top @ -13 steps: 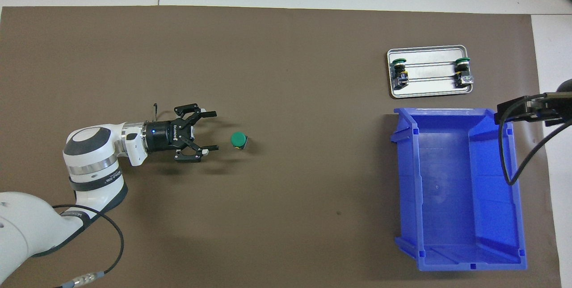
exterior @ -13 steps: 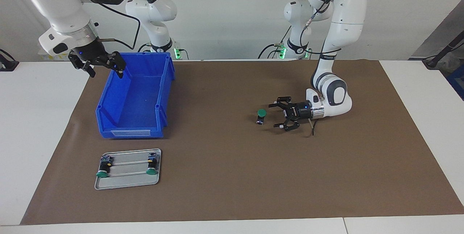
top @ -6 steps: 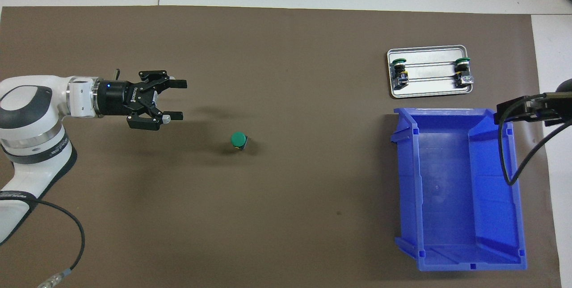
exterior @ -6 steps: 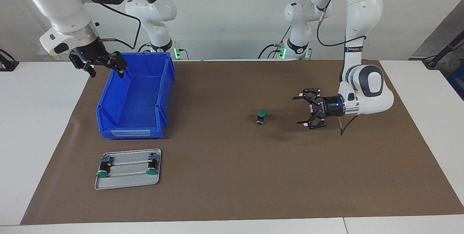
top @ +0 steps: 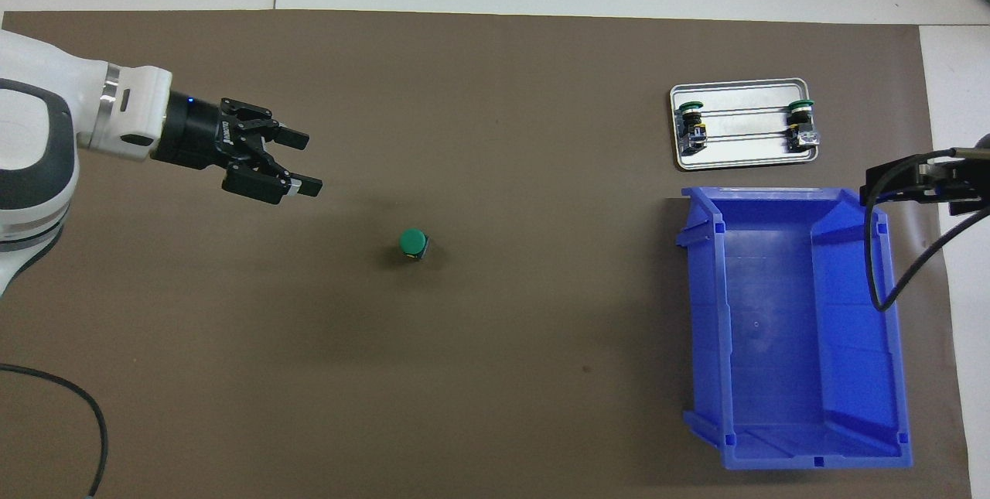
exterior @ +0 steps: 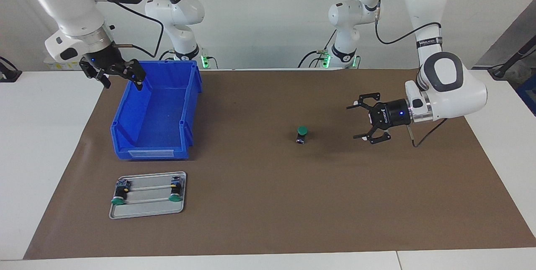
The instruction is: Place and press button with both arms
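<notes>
The button point(exterior: 301, 134) point(top: 413, 244) stands upright on its dark body on the brown mat point(exterior: 268, 211), green cap up, with nothing touching it. My left gripper point(exterior: 354, 122) point(top: 309, 165) hangs open and empty above the mat, well away from the button toward the left arm's end, fingers pointing at it. My right gripper point(exterior: 120, 81) is open and empty, raised over the blue bin's point(exterior: 150, 152) corner at the right arm's end, where that arm waits.
The empty blue bin point(top: 781, 452) lies toward the right arm's end. Farther from the robots than the bin is a small metal tray point(exterior: 146, 210) point(top: 742, 160) holding two more green-capped buttons point(exterior: 119, 198) point(exterior: 175, 194). White table surrounds the mat.
The left gripper has drawn back from beside the button toward the left arm's end and lifted, staying open. The button stayed put. The right arm has hardly moved.
</notes>
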